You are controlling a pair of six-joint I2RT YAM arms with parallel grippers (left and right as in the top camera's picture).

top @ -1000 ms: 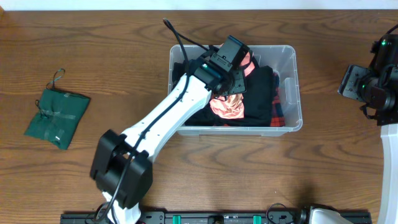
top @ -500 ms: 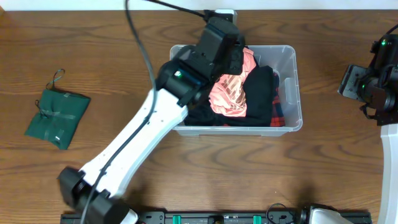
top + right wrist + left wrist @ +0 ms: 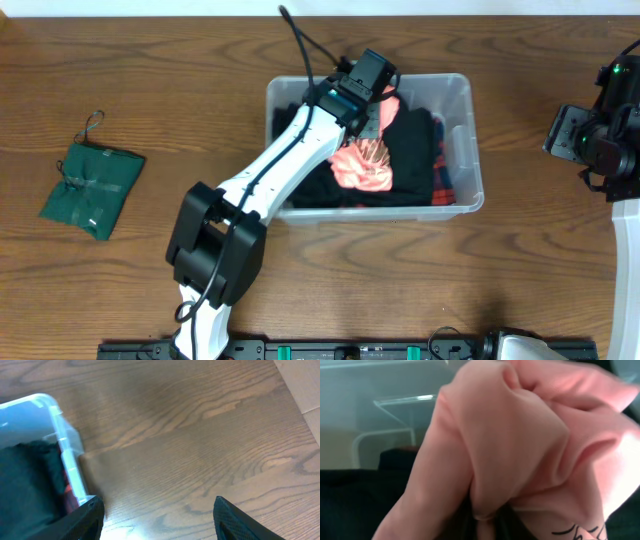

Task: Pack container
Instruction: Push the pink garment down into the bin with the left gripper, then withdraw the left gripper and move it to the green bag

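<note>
Packing step is in full swing here. The container (image 3: 472, 150) sits on the wooden table (image 3: 300, 290), already loaded with dark clothes (image 3: 415, 150) and a red-and-black plaid piece (image 3: 447, 182) along its right wall.

The left gripper (image 3: 375, 108) is down inside the container at its back-left part. From the wrist cam, the pink garment (image 3: 520, 445) fills over half the view. The fabric puckers into a tight pinch right at the fingertips, so the jaws look clamped on that cloth. Part of the garment lies bunched on top of the dark pile in the container's middle.

The right gripper (image 3: 160, 525) hangs well off the container's right side over bare wood, jaws wide apart with nothing between them.

A folded green pouch (image 3: 92, 190) lies well off the container's left side, not yet packed.

My guess for the next move: push the pink bundle down so it sits under the rim, let go, and lift straight up without dragging cloth over the wall. Then the pouch probably gets its turn.
</note>
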